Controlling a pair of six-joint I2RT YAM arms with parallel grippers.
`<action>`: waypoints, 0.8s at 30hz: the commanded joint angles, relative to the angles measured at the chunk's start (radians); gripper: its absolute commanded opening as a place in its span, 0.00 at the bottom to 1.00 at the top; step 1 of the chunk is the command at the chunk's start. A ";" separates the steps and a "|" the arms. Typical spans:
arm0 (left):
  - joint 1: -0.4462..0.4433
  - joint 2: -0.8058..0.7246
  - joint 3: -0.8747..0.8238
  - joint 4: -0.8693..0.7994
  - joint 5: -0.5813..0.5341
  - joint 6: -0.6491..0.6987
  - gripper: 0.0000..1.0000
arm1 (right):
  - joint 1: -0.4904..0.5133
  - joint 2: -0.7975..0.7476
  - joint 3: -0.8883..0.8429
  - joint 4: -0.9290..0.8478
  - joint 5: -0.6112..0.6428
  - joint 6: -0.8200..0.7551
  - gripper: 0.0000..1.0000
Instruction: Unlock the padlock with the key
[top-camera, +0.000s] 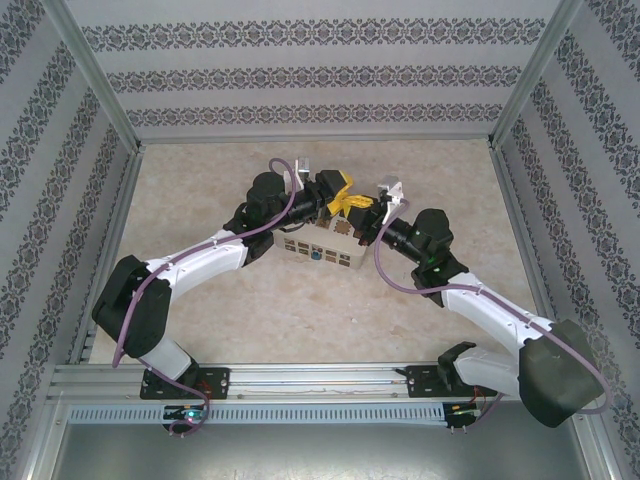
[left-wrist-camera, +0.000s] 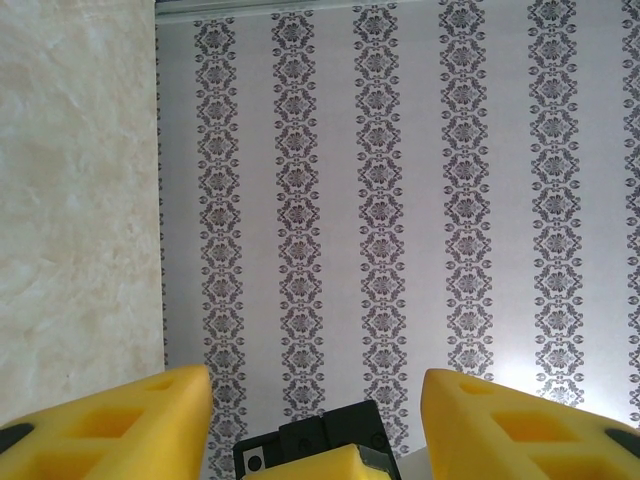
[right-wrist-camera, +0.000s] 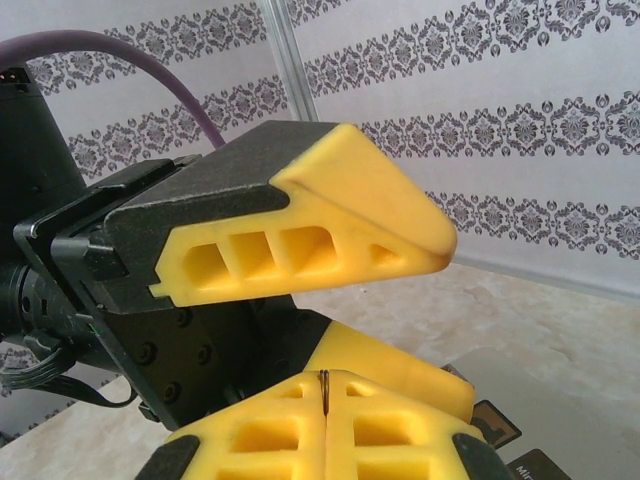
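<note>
Two arms meet over the patterned box

The left arm (top-camera: 190, 265) and the right arm (top-camera: 490, 310) start at the near edge of the table (top-camera: 200, 190). They bend in toward each other in the middle.

Under the place where they meet sits a cream box (top-camera: 300, 245) with brown squares on it. The padlock (top-camera: 315, 254) is a tiny blue spot on the near side of the box. It is too small to tell if it is locked.

Just past the box, a bit above it, the two sets of yellow fingers come together. The right fingers (right-wrist-camera: 280, 430) are squeezed tight. A thin dark strip (right-wrist-camera: 325, 395) is pinched between them. It cannot be told if this strip is the key.

The left fingers (left-wrist-camera: 150, 410) are spread wide and hold nothing. The tip of the right fingers pokes into the gap between them. In the right wrist view, one left finger hangs over the right fingers and the other sits just behind them.

Far behind it all stands a pale wall (top-camera: 320, 70) with rows of dark flower shapes
</note>
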 joint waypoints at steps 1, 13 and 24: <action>-0.013 -0.032 0.027 0.014 -0.008 0.012 0.56 | 0.006 -0.019 -0.016 0.002 0.015 -0.017 0.00; -0.011 -0.036 0.023 -0.006 -0.018 0.022 0.40 | 0.006 -0.031 -0.027 -0.014 0.024 -0.029 0.00; -0.010 -0.032 0.022 -0.009 -0.020 0.022 0.31 | 0.006 -0.040 -0.038 -0.025 0.040 -0.036 0.00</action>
